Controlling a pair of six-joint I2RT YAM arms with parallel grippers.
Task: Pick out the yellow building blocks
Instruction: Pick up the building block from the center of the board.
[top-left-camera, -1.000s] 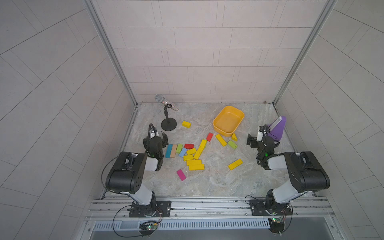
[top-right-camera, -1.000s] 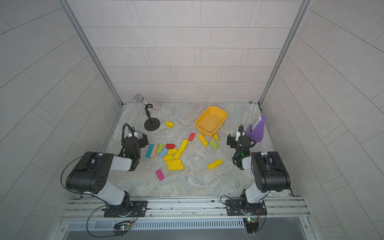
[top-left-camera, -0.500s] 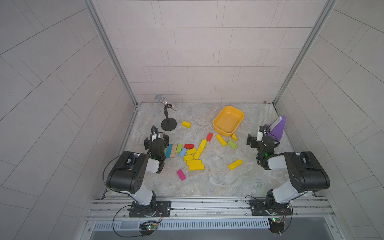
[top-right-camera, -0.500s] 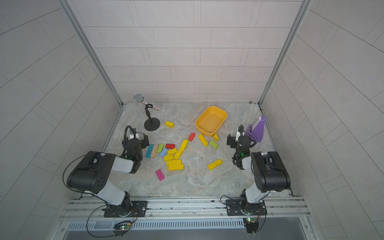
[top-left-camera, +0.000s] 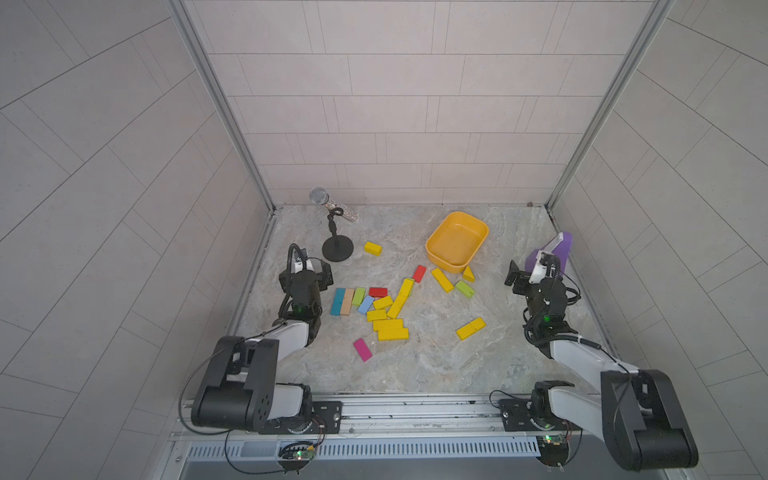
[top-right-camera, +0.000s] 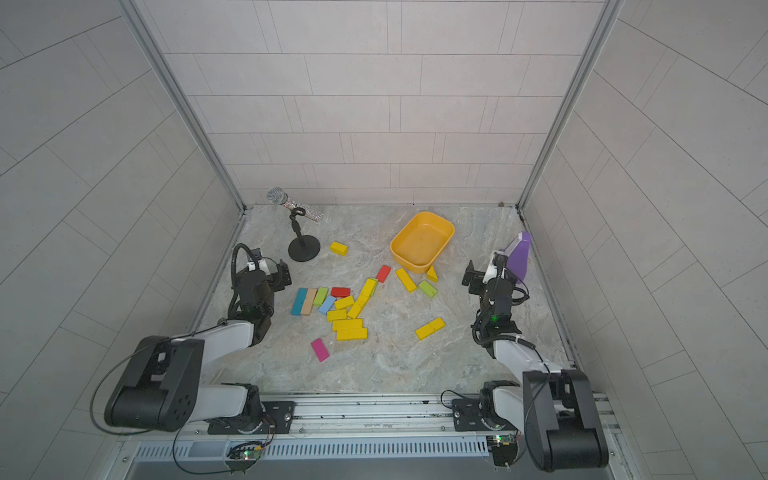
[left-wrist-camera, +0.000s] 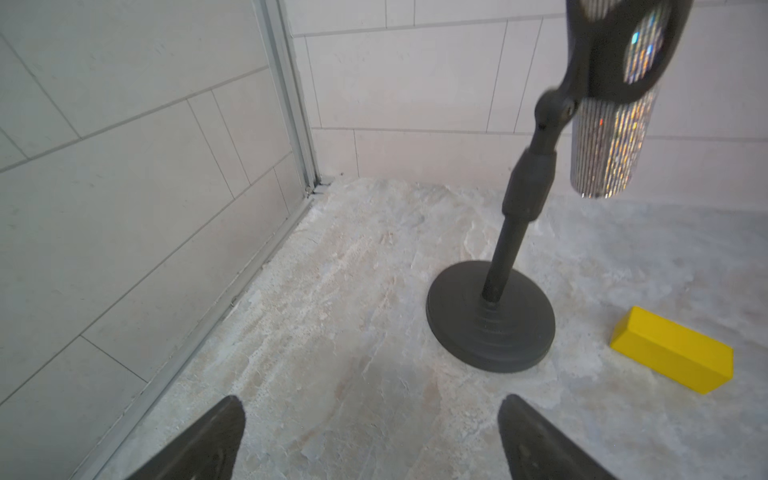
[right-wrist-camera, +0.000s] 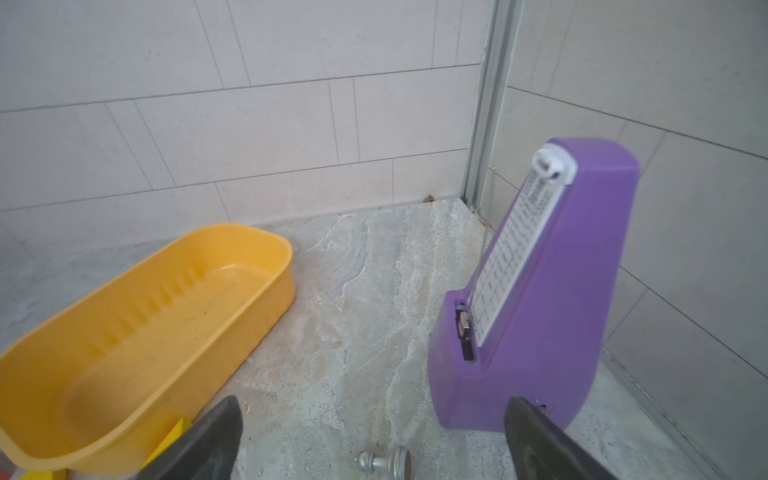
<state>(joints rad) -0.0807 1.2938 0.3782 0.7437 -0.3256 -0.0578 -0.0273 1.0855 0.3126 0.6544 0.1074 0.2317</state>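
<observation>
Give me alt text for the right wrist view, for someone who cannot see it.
A purple metronome stands on the marbled floor by the tiled corner, apart from an empty orange-yellow tub. The right gripper is in the foreground, jaws wide open, a small silver knob on the floor visible between them.

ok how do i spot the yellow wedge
Find the orange-yellow tub at the back of the table. The yellow wedge lies just beside its near corner. It is the only triangular block; the yellow bar and green bar next to it are flat.
</observation>
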